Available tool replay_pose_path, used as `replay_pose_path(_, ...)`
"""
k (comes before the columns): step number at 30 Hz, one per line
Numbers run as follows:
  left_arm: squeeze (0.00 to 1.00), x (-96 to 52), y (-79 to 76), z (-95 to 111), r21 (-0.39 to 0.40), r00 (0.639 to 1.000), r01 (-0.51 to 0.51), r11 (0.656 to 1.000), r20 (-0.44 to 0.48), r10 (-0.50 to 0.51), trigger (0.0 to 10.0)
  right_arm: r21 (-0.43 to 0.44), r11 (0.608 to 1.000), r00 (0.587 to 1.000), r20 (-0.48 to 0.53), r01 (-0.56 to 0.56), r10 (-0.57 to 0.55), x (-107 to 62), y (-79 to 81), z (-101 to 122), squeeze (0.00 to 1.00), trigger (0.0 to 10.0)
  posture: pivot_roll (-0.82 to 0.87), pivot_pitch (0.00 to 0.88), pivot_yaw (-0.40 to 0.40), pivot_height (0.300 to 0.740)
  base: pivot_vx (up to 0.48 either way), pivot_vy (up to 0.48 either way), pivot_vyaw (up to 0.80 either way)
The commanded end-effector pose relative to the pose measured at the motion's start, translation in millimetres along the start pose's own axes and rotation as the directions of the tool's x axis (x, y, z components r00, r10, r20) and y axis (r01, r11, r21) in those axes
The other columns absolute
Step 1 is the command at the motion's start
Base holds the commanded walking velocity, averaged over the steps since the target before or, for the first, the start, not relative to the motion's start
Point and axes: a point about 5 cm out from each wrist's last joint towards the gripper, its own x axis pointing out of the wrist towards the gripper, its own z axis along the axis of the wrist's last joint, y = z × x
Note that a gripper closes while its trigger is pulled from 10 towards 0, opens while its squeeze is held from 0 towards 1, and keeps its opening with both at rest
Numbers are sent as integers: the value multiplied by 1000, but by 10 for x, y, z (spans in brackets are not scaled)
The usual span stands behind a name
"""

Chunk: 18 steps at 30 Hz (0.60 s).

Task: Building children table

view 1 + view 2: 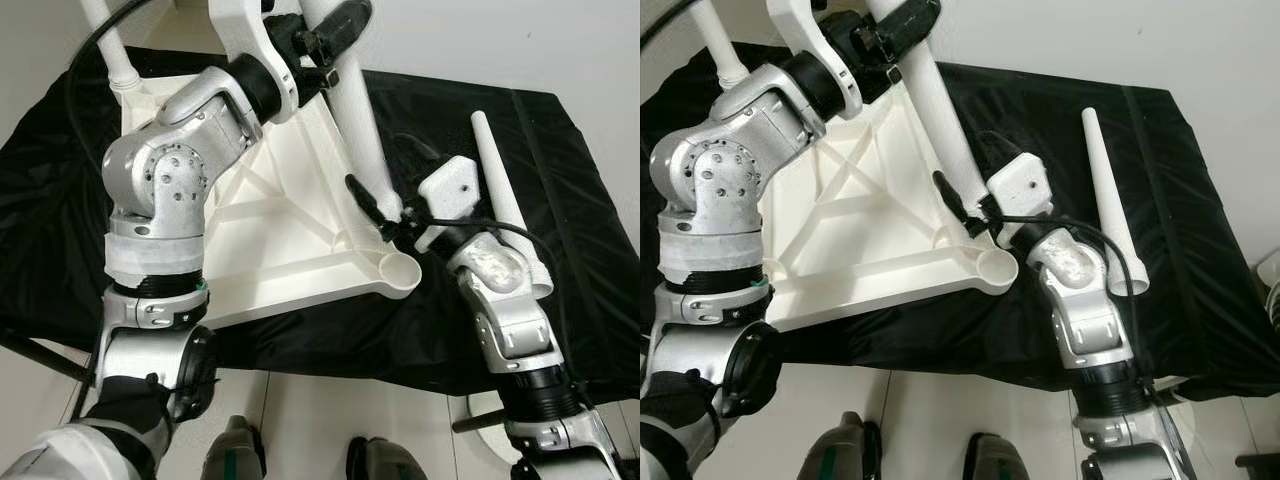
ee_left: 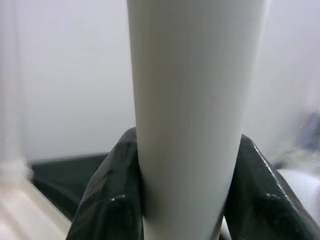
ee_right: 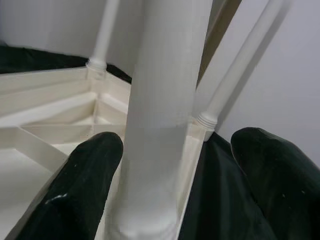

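A white tabletop (image 1: 270, 230) lies upside down on the black cloth. My left gripper (image 1: 335, 35) is shut on a white table leg (image 1: 360, 130) high up; in the left wrist view its fingers (image 2: 107, 200) clasp the leg (image 2: 190, 110) on both sides. The leg is held in the air above the tabletop's right side. My right gripper (image 1: 385, 215) is open at the foot of this leg, one finger (image 3: 90, 180) on each side of the leg (image 3: 160, 125). The near corner socket (image 1: 400, 270) is empty. A loose leg (image 1: 505, 195) lies on the cloth right of my right arm.
Another leg (image 1: 110, 50) stands fitted at the tabletop's back left corner. The black cloth (image 1: 570, 150) covers the work table up to a white wall. My feet (image 1: 235, 455) stand on pale floor at the table's front edge.
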Motion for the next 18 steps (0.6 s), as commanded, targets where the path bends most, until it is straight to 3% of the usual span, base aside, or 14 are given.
replay_pose_path(1, 0, 43, -144, -18, 86, 1000, 9, 996, 18, -10, 10000, -9, 1000, 999, -37, -9, 9, 105, 56, -32, 0, 10000, 42, 64, 22, 740, 0, 0, 0)
replay_pose_path(9, 0, 61, -223, -35, 149, 999, -24, 989, 38, 19, 10000, 34, 999, 992, -123, 38, -34, 290, 80, -72, 0, 10000, 49, 57, 30, 740, 0, 0, 0)
replay_pose_path(18, 0, 98, -287, -7, 197, 997, -31, 980, 77, 15, 10000, 82, 994, 983, -172, 79, -63, 454, 229, -125, 0, 10000, 58, 51, 23, 740, 0, 0, 0)
